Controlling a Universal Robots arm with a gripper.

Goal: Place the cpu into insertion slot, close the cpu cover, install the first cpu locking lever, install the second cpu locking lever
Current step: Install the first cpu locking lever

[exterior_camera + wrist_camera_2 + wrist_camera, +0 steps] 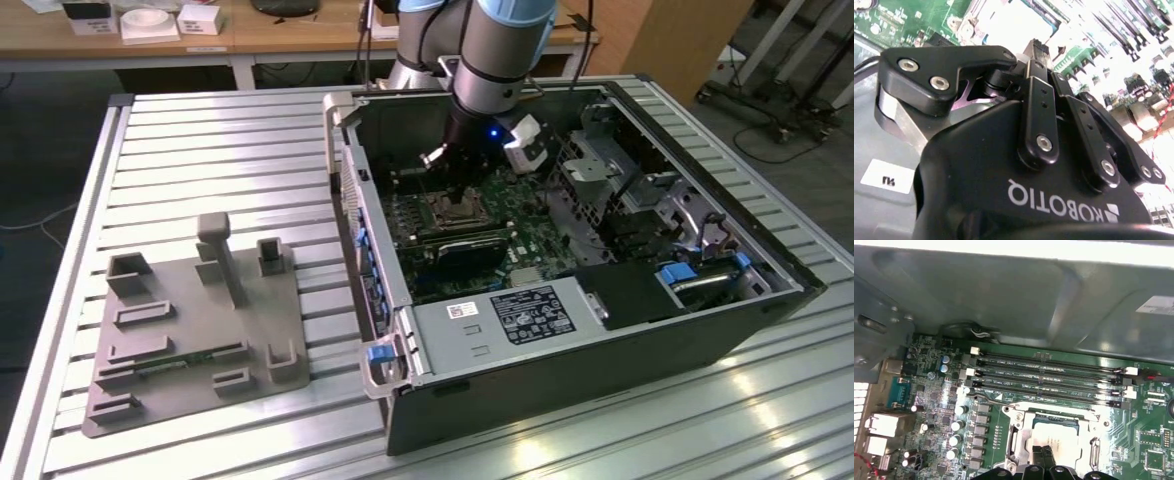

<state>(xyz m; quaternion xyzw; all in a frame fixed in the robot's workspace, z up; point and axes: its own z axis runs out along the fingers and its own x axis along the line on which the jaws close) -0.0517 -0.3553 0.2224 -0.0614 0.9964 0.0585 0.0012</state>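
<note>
Silvery cpu (1056,436); in insertion slot (1054,419); claw (1043,452) pinched together, just over it

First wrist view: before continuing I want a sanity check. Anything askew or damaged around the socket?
Nothing stands out. The cpu sits square in the insertion slot, the cpu cover lies flat around it, and no damage shows.

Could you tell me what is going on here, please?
The arm's gripper, shut, hangs inside the open computer case, just above the slot. The cpu already sits in the slot, and the cover looks to lie closed around it.
</note>
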